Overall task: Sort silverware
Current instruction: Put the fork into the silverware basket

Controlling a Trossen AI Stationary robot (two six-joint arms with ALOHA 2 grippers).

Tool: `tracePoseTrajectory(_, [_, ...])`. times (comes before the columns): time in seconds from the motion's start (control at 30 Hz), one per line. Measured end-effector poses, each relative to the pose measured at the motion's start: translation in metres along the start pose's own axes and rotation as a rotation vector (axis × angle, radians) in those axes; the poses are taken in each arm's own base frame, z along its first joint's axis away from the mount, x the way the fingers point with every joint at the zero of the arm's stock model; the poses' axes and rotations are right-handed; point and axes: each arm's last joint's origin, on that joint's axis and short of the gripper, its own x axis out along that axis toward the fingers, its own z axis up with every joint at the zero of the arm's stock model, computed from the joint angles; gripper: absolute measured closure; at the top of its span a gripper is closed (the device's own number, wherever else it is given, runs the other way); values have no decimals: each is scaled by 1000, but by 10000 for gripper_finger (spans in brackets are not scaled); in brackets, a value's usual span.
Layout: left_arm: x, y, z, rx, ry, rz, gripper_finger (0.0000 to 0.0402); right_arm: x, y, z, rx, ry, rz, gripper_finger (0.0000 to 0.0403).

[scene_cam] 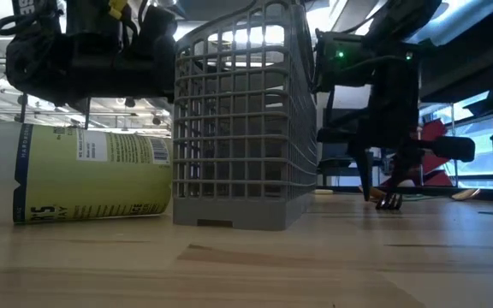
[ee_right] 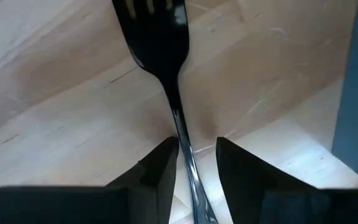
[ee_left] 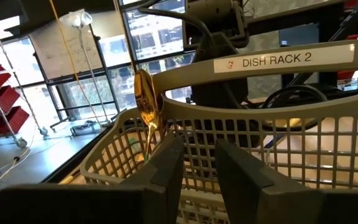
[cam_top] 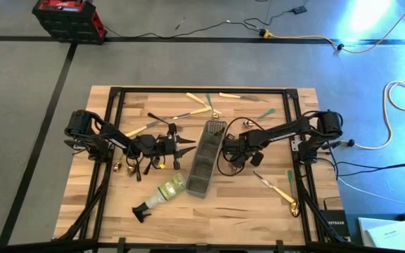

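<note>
Right tool [ee_right: 191, 165] astride dark fork [ee_right: 157, 37], tines pointing away.

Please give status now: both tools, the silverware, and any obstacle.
Left tool part open and empty by gold spoon, at caddy rim. Right tool astride dark fork on table; grip unclear. Bottle lies beside caddy.
</note>
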Motion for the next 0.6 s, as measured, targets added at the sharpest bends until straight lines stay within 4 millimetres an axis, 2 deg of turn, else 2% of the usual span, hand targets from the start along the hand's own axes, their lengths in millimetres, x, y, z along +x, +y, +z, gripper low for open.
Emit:
tracePoseTrajectory(0.13, [0,0,0,0,0,0,324,-1,1,0,20,-3,9,325])
tracePoseTrajectory(0.33, [0,0,0,0,0,0,324,-1,4,-1,94,-19,56,395])
tracePoseTrajectory(0.47, [0,0,0,0,0,0,324,-3,7,4,146,-37,61,393])
tracePoseTrajectory(0.6, [0,0,0,0,0,0,324,-14,17,11,230,-111,118,400])
